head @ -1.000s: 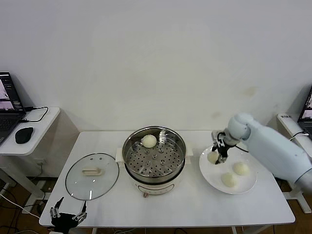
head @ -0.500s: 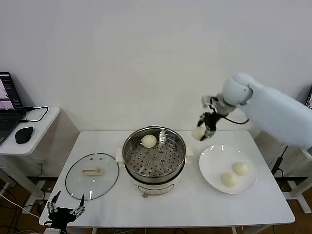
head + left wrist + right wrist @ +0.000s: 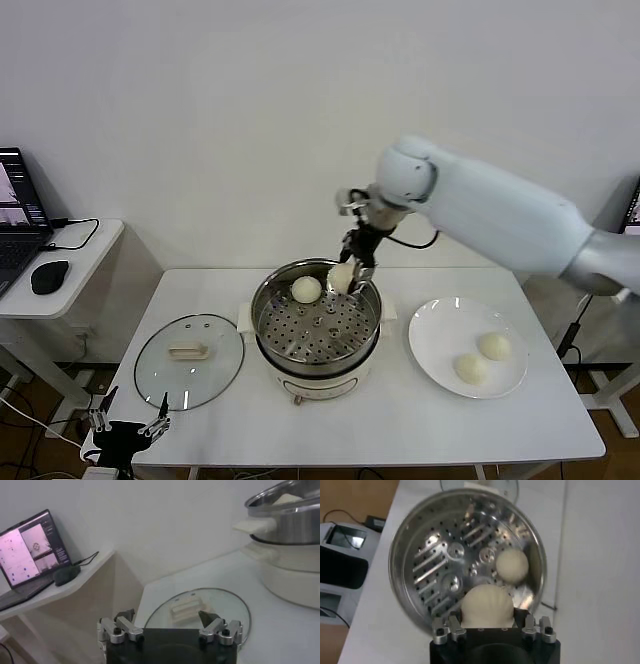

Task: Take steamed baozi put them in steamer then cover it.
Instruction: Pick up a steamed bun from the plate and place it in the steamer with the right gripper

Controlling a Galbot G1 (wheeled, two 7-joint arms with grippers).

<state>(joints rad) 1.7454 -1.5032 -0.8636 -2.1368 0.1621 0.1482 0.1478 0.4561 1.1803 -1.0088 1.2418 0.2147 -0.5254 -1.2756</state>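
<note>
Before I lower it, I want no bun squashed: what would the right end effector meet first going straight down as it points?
Probably bare perforated tray of the steamer; the right end effector holds a baozi beside the loaded bun.

Three cameras: one high on the head, one on each wrist.

Your head view looks forward and down over the whole table (image 3: 500,420). Your right wrist view hangs close above the steamer (image 3: 405,550), looking straight into its tray. Your left wrist view sits low at the table's near-left edge, facing across the cover (image 3: 225,605) toward the steamer; all three share that pot.
</note>
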